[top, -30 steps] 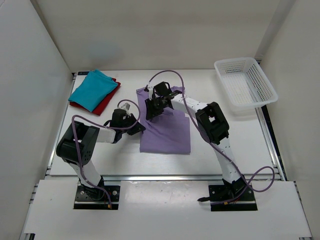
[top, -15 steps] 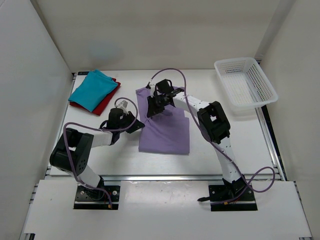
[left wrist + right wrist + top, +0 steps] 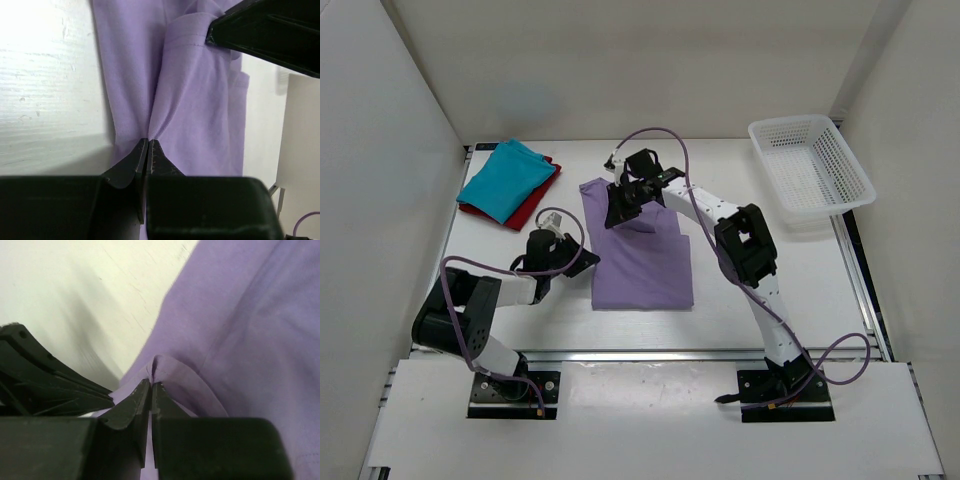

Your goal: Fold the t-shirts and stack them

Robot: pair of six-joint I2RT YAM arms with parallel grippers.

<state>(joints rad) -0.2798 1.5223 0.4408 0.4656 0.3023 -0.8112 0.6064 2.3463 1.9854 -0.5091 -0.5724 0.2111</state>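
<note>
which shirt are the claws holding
The lavender shirt mid-table: left claw and right claw pinch it. The teal shirt lies atop the dark red shirt, far left, untouched.

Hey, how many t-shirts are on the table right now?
3: the lavender t-shirt in the middle; the teal t-shirt folded at far left, on top of the dark red t-shirt. None looks hidden.

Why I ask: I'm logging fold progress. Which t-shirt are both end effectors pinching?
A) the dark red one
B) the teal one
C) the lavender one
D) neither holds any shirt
C: the wrist views show the left end effector and right end effector closed on folds of the lavender t-shirt, while the teal t-shirt lies on the dark red t-shirt, apart from both.
</note>
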